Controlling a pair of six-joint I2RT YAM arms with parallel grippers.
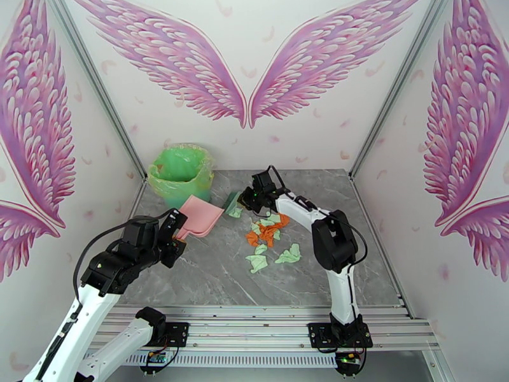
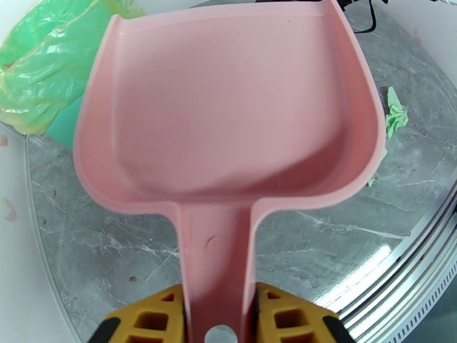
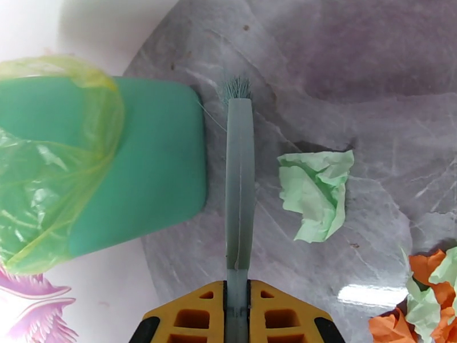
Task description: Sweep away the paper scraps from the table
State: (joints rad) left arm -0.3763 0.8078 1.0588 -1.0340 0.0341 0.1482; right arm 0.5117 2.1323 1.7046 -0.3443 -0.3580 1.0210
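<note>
The paper scraps (image 1: pixel 272 240), pale green and orange, lie heaped near the middle of the grey table (image 1: pixel 210 278). From above, the heap sits at about 4 o'clock from the brush (image 1: pixel 233 202), near it but apart. In the right wrist view one green scrap (image 3: pixel 315 192) lies just beside the brush at 3 o'clock. The right gripper (image 3: pixel 237 287) is clamped tight on the brush handle. The left gripper (image 2: pixel 218 298) is closed narrowly on the handle of the pink dustpan (image 2: pixel 228 110), at about 9 o'clock from the heap, near the green-lined bin (image 1: pixel 181 173).
</note>
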